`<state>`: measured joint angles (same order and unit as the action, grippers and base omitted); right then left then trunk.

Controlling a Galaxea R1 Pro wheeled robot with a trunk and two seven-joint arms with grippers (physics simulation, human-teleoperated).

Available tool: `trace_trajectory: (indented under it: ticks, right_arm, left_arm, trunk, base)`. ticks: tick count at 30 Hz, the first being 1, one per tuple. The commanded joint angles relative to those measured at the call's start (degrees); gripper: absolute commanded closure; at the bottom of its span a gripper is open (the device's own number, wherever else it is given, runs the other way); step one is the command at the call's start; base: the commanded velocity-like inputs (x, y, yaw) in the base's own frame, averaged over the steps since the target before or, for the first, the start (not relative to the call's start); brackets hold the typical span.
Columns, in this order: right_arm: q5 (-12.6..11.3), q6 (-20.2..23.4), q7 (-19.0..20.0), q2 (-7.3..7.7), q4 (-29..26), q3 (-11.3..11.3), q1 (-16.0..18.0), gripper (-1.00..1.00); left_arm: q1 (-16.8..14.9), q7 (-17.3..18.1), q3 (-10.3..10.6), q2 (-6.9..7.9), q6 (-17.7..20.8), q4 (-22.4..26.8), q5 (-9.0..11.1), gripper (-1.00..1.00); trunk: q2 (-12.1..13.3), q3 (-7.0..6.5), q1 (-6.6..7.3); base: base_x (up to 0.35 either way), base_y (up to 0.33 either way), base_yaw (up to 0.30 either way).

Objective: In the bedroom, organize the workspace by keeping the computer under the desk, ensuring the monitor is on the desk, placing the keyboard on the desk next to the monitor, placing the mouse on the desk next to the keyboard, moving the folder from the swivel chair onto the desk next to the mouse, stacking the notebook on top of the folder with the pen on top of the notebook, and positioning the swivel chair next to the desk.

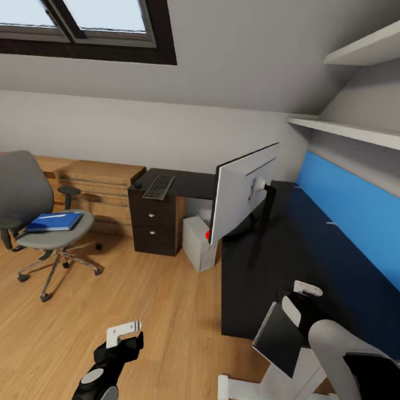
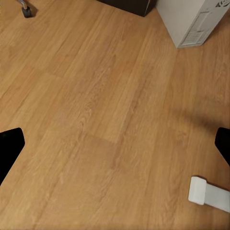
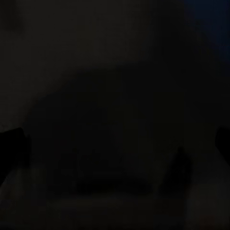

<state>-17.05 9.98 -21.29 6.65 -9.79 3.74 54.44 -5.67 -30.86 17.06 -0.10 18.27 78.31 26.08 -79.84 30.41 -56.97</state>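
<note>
The black-topped desk point(image 1: 259, 289) carries the monitor point(image 1: 243, 191), seen from its pale back. The keyboard point(image 1: 159, 186) and the small dark mouse point(image 1: 137, 185) lie on its far left wing. The computer point(image 1: 199, 243) point(image 2: 191, 21) stands under the desk. The swivel chair point(image 1: 19, 198) is out on the floor with the blue folder point(image 1: 55, 222) and a thin pale pen point(image 1: 53, 216) on its seat. A dark, spiral-edged notebook point(image 1: 279, 341) hangs tilted beside my right gripper point(image 1: 306, 289), off the desk's front edge. What bears it is unclear. The right wrist view is nearly black. My left gripper point(image 1: 123, 332) is open over the floor.
A dark three-drawer cabinet point(image 1: 156, 223) stands under the keyboard wing, with low light-wood cabinets point(image 1: 99, 183) beside it. The desk's white foot point(image 1: 281, 393) point(image 2: 208, 194) is by my right arm. Shelves point(image 1: 362, 131) run above the blue back panel point(image 1: 356, 206). Wood floor point(image 2: 105, 120) lies between chair and desk.
</note>
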Motion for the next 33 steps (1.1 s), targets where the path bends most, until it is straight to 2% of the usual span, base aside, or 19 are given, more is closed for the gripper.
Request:
trace_trajectory:
  ticks: [1, 3, 8, 15, 33]
  right_arm:
    - [-0.6, 0.8, -0.2, 0.03, 0.9, 0.2, 0.0, -1.00]
    - [-0.7, 0.7, -0.2, 0.03, 0.9, 0.2, 0.0, -1.00]
    - [-0.7, -1.4, -0.2, 0.03, 0.7, 0.0, 0.0, -1.00]
    - [-0.9, -8.0, -0.1, 0.03, -0.3, 0.0, 0.0, -1.00]
    - [-1.0, -9.4, -0.2, -0.15, -3.1, 0.1, 0.0, -1.00]
  left_arm:
    - [0.0, -0.4, 0.1, 0.02, 0.2, 0.1, 0.4, -1.00]
    - [0.0, -0.4, 0.1, 0.02, 0.2, 0.1, 0.4, -1.00]
    - [0.0, -0.4, 0.1, 0.02, 0.2, 0.1, 0.4, -1.00]
    - [0.0, -0.4, 0.2, -0.04, 0.2, -0.1, 0.4, -1.00]
    - [0.0, -0.4, 0.2, -0.07, 0.3, -0.2, 0.4, -1.00]
  trunk:
    - [0.0, 0.07, 0.00]
    - [0.0, 0.07, 0.00]
    - [2.0, -0.83, 1.09]
    - [4.8, -2.08, 2.63]
    - [12.0, -5.32, 6.58]
  base:
    - [0.000, 0.000, 0.000]
    - [0.000, 0.000, 0.000]
    - [0.000, 0.000, 0.000]
    - [0.000, 0.000, 0.000]
    - [0.000, 0.000, 0.000]
